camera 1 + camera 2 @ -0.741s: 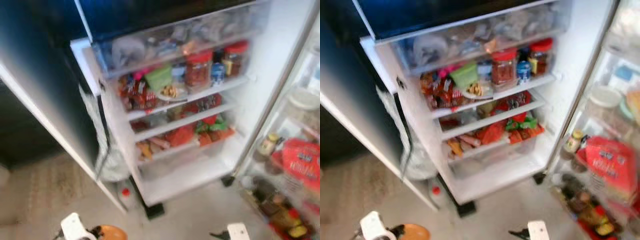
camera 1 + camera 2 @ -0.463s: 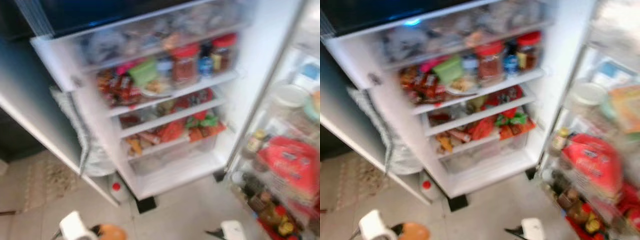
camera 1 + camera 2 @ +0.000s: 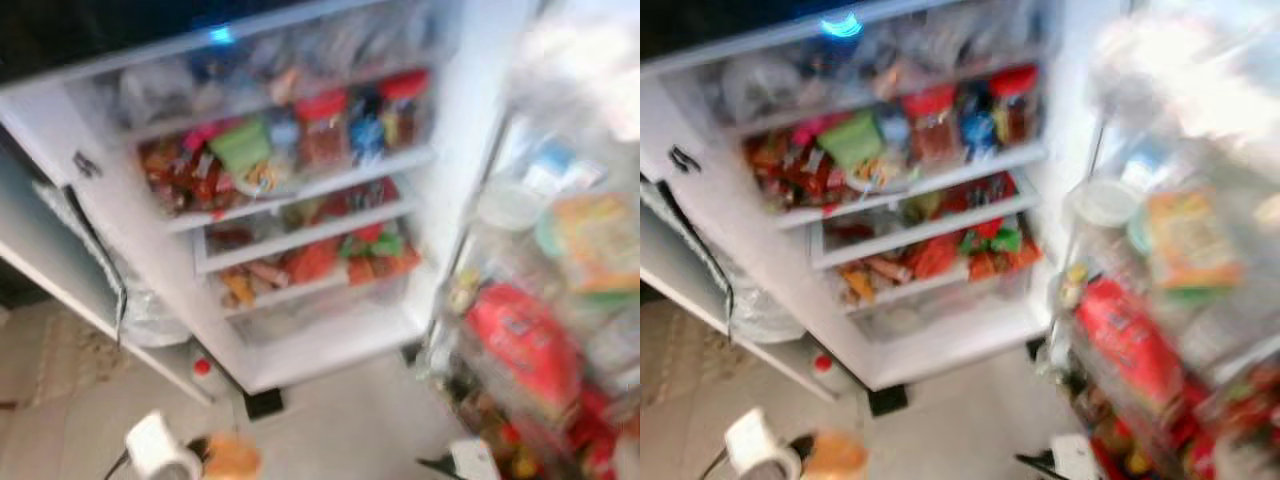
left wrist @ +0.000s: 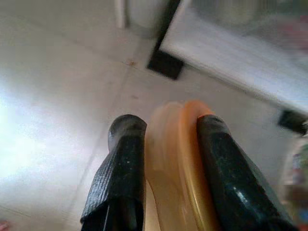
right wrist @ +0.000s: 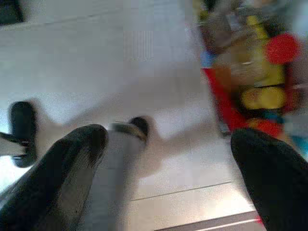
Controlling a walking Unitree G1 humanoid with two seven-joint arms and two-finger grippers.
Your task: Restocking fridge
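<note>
At the lower left of the blurred head view, the left gripper (image 4: 166, 144) is closed around a flat orange disc-shaped object (image 4: 175, 168) above pale floor tiles (image 4: 57, 96). The right gripper (image 5: 168, 159), lower right, is spread wide and holds nothing. The white open fridge (image 3: 300, 190), its shelves crowded, fills the upper centre.

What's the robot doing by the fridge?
It stands before the open fridge, whose shelves and door racks are packed with jars and packets. Its left gripper, down low over the floor, is clamped on an orange thing, too blurred to name. Its right gripper hangs open over the floor tiles, holding nothing.
</note>
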